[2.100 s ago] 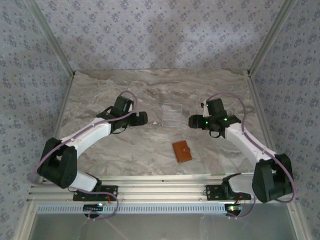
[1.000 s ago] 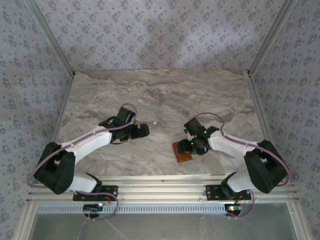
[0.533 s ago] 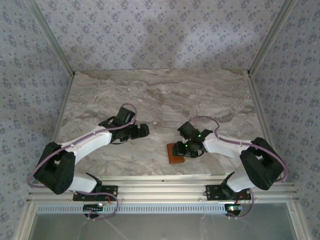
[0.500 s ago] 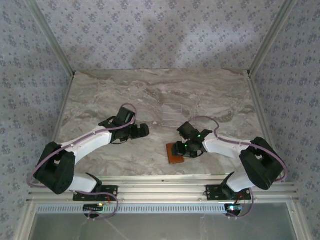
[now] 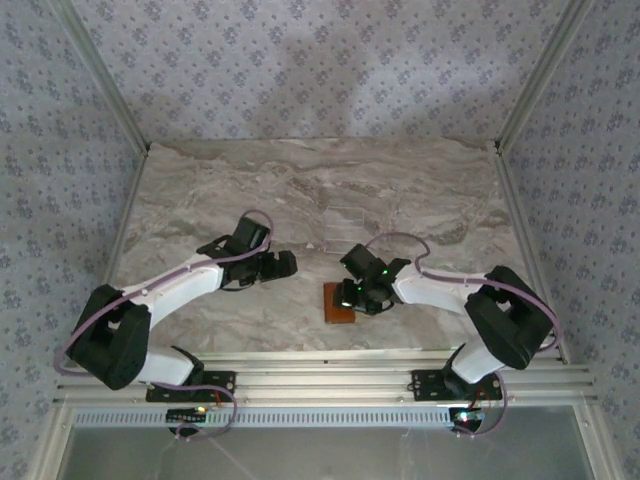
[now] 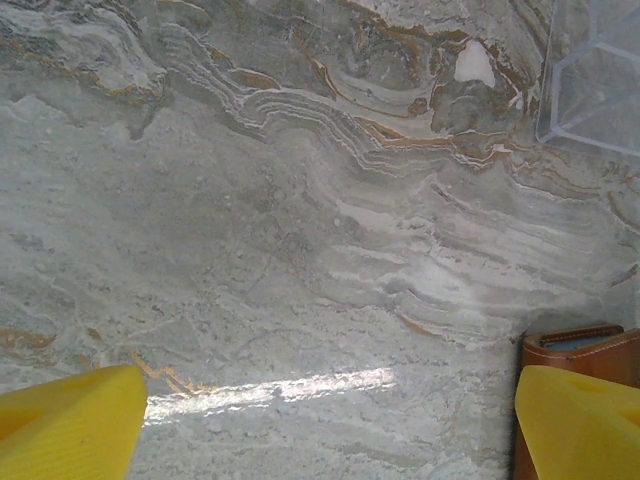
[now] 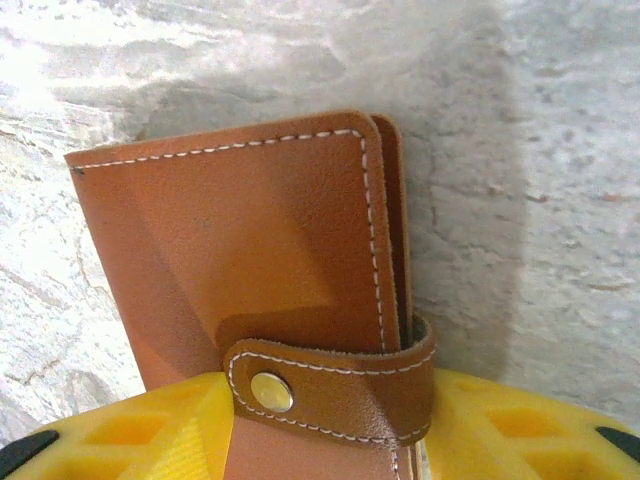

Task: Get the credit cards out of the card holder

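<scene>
The card holder (image 5: 337, 306), an orange-brown leather wallet, lies on the marble table near the front middle. Its snap tab (image 7: 330, 385) is fastened around the edge. My right gripper (image 5: 352, 296) is shut on the tab end of it, a yellow finger (image 7: 130, 435) on either side. The credit cards are hidden inside the closed wallet. My left gripper (image 5: 286, 263) hovers open over bare marble to the wallet's left. In the left wrist view its yellow fingers (image 6: 70, 425) stand far apart, and a corner of the card holder (image 6: 585, 345) shows behind the right one.
A clear plastic tray (image 5: 345, 228) stands behind the wallet, between the two arms; its corner (image 6: 600, 70) appears at the upper right of the left wrist view. The table's front rail (image 5: 320, 358) runs just below the wallet.
My right gripper came down onto the card holder, closed on it and slid it leftward across the marble toward the left gripper. The left arm has moved a little toward the front and down.
</scene>
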